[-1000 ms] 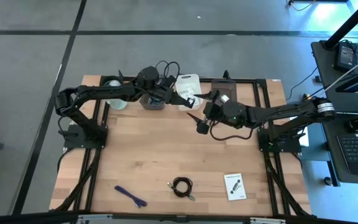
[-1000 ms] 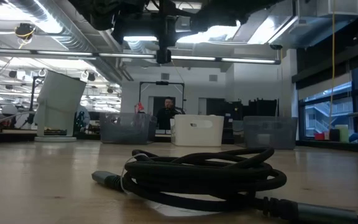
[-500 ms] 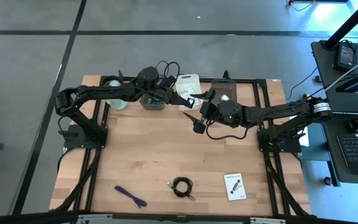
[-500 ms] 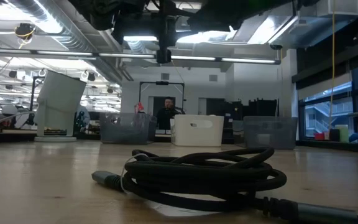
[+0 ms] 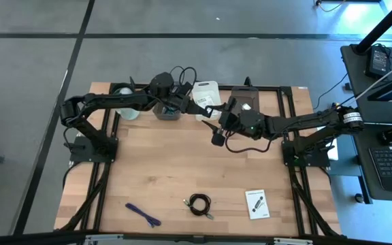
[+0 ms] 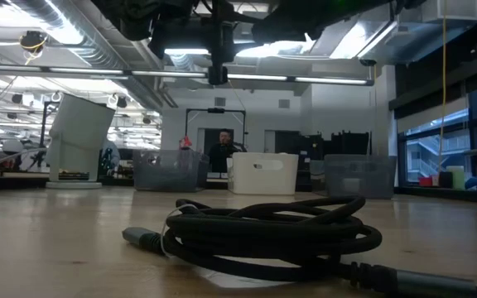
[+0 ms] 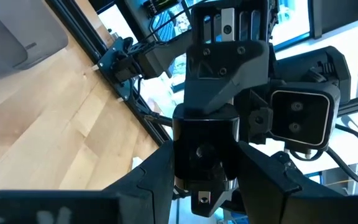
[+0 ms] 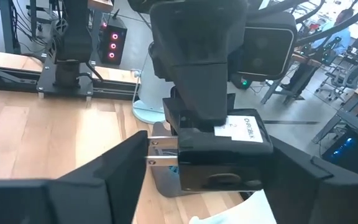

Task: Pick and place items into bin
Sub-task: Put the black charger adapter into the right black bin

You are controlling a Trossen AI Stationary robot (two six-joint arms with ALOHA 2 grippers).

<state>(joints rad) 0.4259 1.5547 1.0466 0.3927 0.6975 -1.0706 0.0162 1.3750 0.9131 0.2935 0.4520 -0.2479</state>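
Items left on the wooden table (image 5: 155,170): coiled black cable (image 5: 199,203), with purple stick (image 5: 142,214) and white printed card (image 5: 257,203) either side. Left gripper (image 5: 203,109) holds nothing; right gripper (image 5: 218,139) can't tell.

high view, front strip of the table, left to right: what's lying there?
purple stick → coiled cable → printed card

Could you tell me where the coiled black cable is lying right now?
In the high view the coiled black cable lies on the table's near edge, between the purple stick and a white printed card.
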